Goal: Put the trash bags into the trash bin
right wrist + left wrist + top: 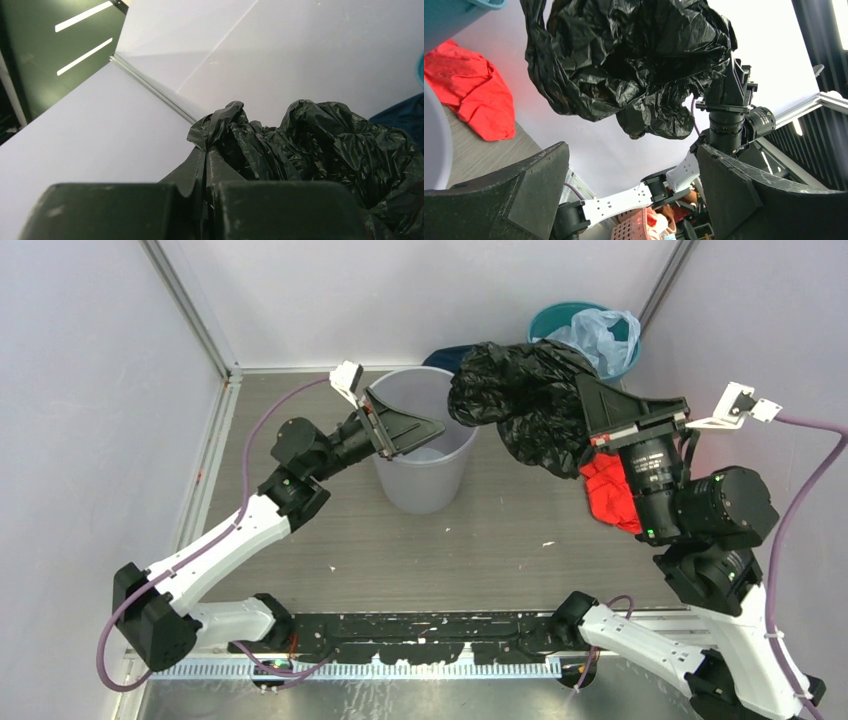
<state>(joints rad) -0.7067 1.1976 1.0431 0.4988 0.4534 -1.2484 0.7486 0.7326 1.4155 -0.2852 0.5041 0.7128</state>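
Note:
The black trash bag (520, 405) hangs crumpled in the air, pinched at one edge by my right gripper (582, 390), which is shut on it. Its left lobe overlaps the right rim of the light grey trash bin (425, 465) in the top view. The right wrist view shows the jaws closed on a fold of the bag (320, 145) at the gripper (206, 155). My left gripper (412, 435) is open and empty, held over the middle of the bin's opening. In the left wrist view the gripper (634, 190) faces the bag (624, 60), with the bin's wall (434, 145) at the left edge.
A red cloth bundle (610, 490) lies on the table under my right wrist and also shows in the left wrist view (474, 95). A teal bin (560, 320) holding a pale blue bag (605, 335) stands at the back right corner. A dark blue item (450, 355) lies behind the grey bin.

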